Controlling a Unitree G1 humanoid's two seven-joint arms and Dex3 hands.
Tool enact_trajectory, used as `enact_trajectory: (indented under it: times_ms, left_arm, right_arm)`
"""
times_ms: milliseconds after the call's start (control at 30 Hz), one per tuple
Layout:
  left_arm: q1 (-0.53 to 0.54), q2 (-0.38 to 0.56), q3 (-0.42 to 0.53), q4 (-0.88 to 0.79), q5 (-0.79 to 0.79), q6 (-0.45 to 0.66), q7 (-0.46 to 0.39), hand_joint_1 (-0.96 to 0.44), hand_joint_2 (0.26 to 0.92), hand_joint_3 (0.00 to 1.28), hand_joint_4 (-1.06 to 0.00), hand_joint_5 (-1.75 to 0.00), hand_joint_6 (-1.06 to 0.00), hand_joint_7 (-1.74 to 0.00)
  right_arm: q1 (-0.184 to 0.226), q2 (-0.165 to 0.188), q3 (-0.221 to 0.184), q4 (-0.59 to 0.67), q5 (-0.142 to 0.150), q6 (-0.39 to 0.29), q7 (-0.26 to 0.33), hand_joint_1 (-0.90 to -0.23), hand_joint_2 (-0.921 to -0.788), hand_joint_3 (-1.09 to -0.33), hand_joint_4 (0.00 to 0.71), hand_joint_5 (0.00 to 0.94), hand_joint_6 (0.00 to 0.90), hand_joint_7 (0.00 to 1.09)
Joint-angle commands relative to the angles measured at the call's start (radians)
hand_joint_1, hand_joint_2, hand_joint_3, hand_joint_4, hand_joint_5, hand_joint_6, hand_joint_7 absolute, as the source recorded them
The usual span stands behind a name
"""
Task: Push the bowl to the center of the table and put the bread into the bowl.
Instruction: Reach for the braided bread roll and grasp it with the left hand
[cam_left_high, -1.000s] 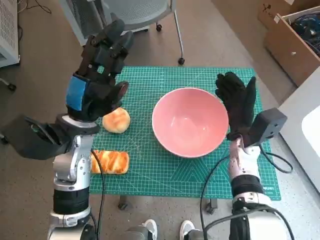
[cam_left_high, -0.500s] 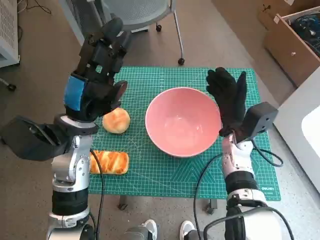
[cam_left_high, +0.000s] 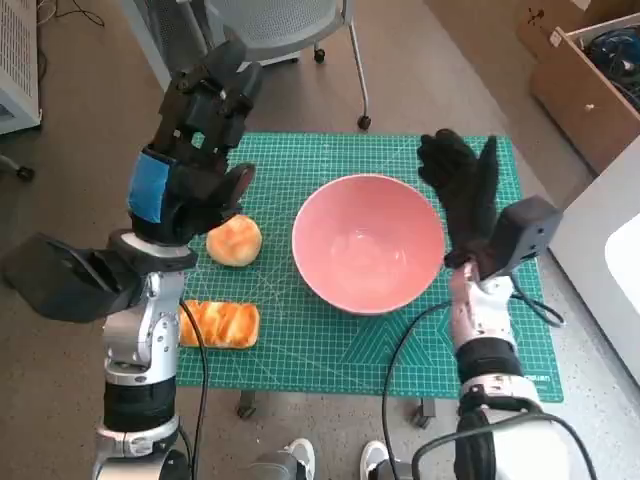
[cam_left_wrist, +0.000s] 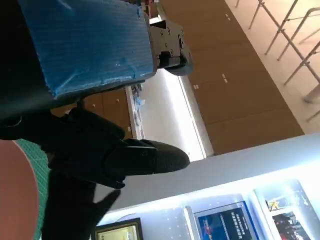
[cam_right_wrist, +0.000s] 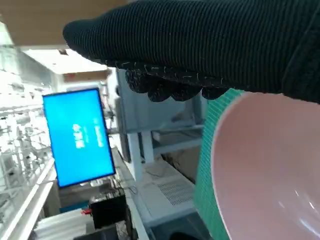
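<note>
The gloved right hand (cam_left_high: 463, 195) stood flat and empty, fingers extended, against the 3 o'clock rim of the pink bowl (cam_left_high: 367, 243), which sat near the middle of the green mat (cam_left_high: 300, 345) on the worktop. The left hand (cam_left_high: 195, 150) hovered empty, fingers loosely spread, above a round bread roll (cam_left_high: 234, 241) at the bowl's 9 o'clock; a second loaf (cam_left_high: 221, 323) lay at 8 o'clock.

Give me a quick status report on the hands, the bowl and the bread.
Left hand raised, empty. Right hand open beside the pink bowl. Bowl empty, near mat centre. Round bread and long bread on the mat, nothing between.
</note>
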Motion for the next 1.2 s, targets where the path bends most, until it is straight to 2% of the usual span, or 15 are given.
enact_trajectory:
  times_ms: [33, 200, 367, 500, 567, 667, 867, 1067, 1200]
  left_arm:
    - [0.012, 0.015, 0.010, -0.024, 0.001, 0.009, 0.002, -0.59, 0.921, 0.34, 0.00, -0.21, 0.00, -0.55]
    - [0.010, 0.019, 0.014, -0.022, 0.004, 0.003, -0.002, -0.60, 0.921, 0.33, 0.00, -0.19, 0.00, -0.55]
    - [0.000, 0.036, 0.019, -0.026, 0.006, -0.004, -0.013, -0.59, 0.920, 0.33, 0.00, -0.19, 0.00, -0.55]
    - [0.001, 0.064, 0.022, -0.045, 0.016, -0.011, -0.022, -0.59, 0.920, 0.32, 0.00, -0.19, 0.00, -0.56]
    - [0.008, 0.091, 0.027, -0.061, 0.031, -0.024, -0.033, -0.59, 0.918, 0.32, 0.00, -0.20, 0.00, -0.56]
    - [0.024, 0.148, 0.033, -0.075, 0.087, -0.065, -0.059, -0.58, 0.911, 0.31, 0.00, -0.22, 0.00, -0.57]
    - [0.067, 0.358, 0.037, -0.100, 0.346, -0.204, -0.095, -0.54, 0.857, 0.29, 0.00, -0.28, 0.00, -0.58]
    - [0.144, 0.485, 0.059, -0.151, 0.446, -0.219, -0.125, -0.55, 0.822, 0.27, 0.00, -0.31, 0.00, -0.62]
    - [0.197, 0.537, 0.064, -0.173, 0.430, -0.217, -0.176, -0.55, 0.812, 0.25, 0.00, -0.31, 0.00, -0.64]
  right_arm:
    - [0.058, -0.015, -0.002, -0.121, 0.020, -0.017, 0.018, -0.577, -0.921, -0.763, 0.251, 0.002, 0.122, 0.39]
    - [0.107, -0.009, 0.001, -0.280, 0.037, -0.034, 0.020, -0.567, -0.921, -0.767, 0.247, 0.000, 0.118, 0.39]
    - [0.174, 0.023, 0.036, -0.527, 0.069, -0.034, 0.026, -0.585, -0.921, -0.769, 0.246, 0.000, 0.119, 0.40]
    - [0.200, 0.028, 0.054, -0.619, 0.088, -0.021, 0.038, -0.596, -0.921, -0.769, 0.247, 0.001, 0.122, 0.40]
    - [0.207, 0.026, 0.061, -0.643, 0.095, -0.021, 0.048, -0.599, -0.921, -0.764, 0.247, 0.001, 0.124, 0.41]
    - [0.218, 0.019, 0.069, -0.663, 0.087, -0.017, 0.051, -0.601, -0.921, -0.758, 0.247, 0.001, 0.123, 0.42]
    - [0.227, 0.007, 0.076, -0.664, 0.063, -0.001, 0.034, -0.600, -0.921, -0.747, 0.247, 0.000, 0.121, 0.43]
    - [0.222, 0.013, 0.079, -0.655, 0.058, 0.015, 0.014, -0.597, -0.921, -0.746, 0.249, 0.001, 0.119, 0.44]
    - [0.213, 0.015, 0.082, -0.640, 0.060, 0.015, 0.011, -0.591, -0.921, -0.745, 0.251, 0.002, 0.118, 0.45]
